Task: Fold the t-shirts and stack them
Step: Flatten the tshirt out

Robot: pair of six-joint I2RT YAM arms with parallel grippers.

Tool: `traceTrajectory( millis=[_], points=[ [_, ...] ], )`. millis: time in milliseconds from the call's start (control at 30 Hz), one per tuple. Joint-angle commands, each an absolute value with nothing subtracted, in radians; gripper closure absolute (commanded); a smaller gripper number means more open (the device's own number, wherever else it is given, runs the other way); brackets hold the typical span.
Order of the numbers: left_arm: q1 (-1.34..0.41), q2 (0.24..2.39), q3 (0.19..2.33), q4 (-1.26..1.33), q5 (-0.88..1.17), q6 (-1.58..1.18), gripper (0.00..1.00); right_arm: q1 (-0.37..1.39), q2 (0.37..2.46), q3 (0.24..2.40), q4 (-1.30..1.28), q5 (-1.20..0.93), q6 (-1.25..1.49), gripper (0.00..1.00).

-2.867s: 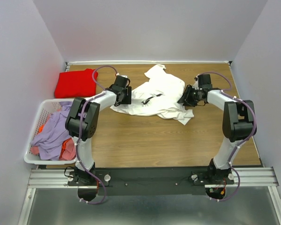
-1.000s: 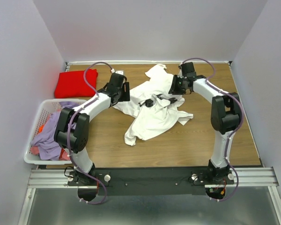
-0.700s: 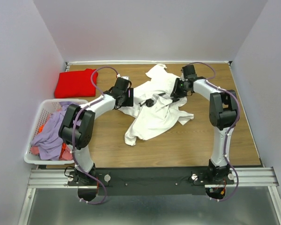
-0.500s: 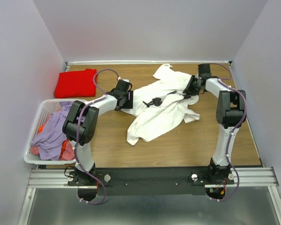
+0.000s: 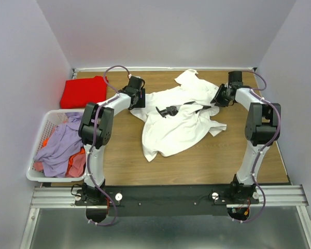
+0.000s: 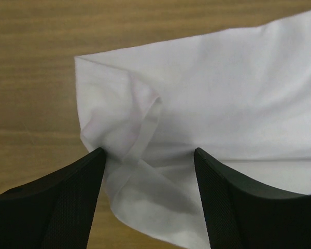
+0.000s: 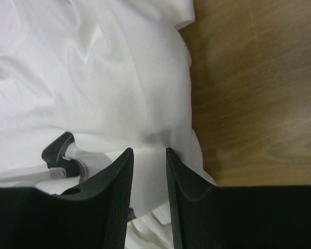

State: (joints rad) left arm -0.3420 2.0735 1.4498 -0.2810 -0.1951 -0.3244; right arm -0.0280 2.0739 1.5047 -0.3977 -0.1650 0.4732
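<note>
White t-shirt (image 5: 179, 122): here it is, rumpled and spread across the far middle of the bench (image 5: 197, 161), stretched between the two arms, one flap trailing toward the near side.
Black print (image 5: 168, 110): facing up, near the shirt's left half.
Left jaws: wide open, low over the shirt's left edge. In the wrist view a folded hem and corner lie between them on the wood, not pinched.
Right jaws: nearly together at the shirt's right edge, and a bunched fold of white cloth sits in the narrow gap. That's not a grip on the white t-shirt.
Red t-shirt (image 5: 83, 92): lying in a neat block at the far left corner, well apart from the white one.
Basket (image 5: 47, 118): at the left edge, just nearer than the red shirt, with lilac cloth (image 5: 59, 148) heaped inside.
</note>
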Motion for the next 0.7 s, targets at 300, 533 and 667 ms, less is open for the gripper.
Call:
traceTrajectory(
  millis=[300, 533, 667],
  points=[
    [-0.261, 2.247, 1.859, -0.460, -0.393, -0.241, 0.19, -0.003, 1.743, 1.212, -0.422, -0.212, 0.462, 0.61],
    [-0.285, 2.054, 1.691, -0.376, -0.275, -0.279, 0.18, 0.046, 1.641, 1.166, -0.452, -0.282, 0.408, 0.61],
    [-0.325, 1.898, 1.494, -0.334, -0.161, -0.322, 0.18, 0.173, 1.641, 1.169, -0.456, -0.330, 0.364, 0.61]
  ],
)
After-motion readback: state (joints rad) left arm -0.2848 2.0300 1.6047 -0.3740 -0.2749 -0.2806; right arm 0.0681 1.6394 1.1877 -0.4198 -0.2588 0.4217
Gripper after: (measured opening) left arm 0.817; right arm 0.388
